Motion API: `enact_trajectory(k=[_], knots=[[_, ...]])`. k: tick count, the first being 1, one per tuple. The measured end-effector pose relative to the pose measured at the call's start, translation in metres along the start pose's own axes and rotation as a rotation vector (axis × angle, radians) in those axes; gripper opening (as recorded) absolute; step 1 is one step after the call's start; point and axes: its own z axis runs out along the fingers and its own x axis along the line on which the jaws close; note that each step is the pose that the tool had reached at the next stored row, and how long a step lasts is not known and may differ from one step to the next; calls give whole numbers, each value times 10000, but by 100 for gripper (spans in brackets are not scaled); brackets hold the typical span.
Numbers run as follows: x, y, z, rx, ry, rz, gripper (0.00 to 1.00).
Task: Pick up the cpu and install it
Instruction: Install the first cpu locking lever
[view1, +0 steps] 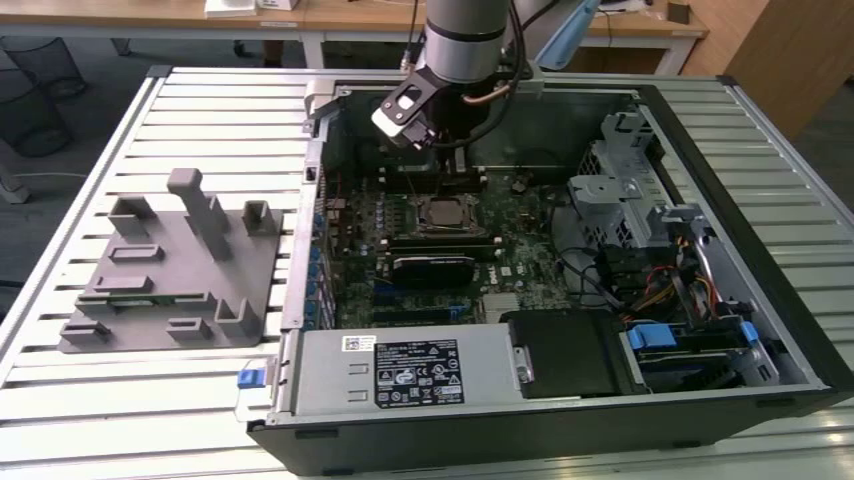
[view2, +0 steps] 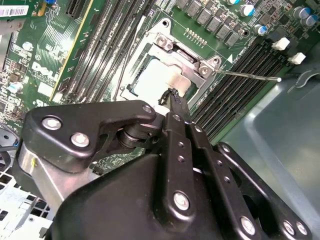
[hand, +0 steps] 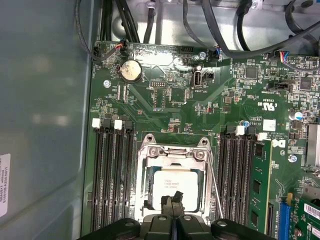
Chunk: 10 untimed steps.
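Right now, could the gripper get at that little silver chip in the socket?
Probably yes: the cpu lies with its top bare in the socket, and the gripper hangs close above it with nothing between them.

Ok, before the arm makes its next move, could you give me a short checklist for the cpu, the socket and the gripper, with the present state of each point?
1. The cpu lies inside the socket frame, pale top up: ok.
2. The cpu sits square to the frame: ok, as far as the first wrist view shows.
3. The gripper is shut and holds nothing: ok.
4. The gripper is clear of the cpu's top: cannot tell; it overlaps the chip's edge in both wrist views.
5. The socket lever is latched down: cannot tell.
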Motion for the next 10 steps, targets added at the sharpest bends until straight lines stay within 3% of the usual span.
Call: enact_trajectory(k=[10], knots=[[-1, 0, -99, 0, 0, 0, 11]])
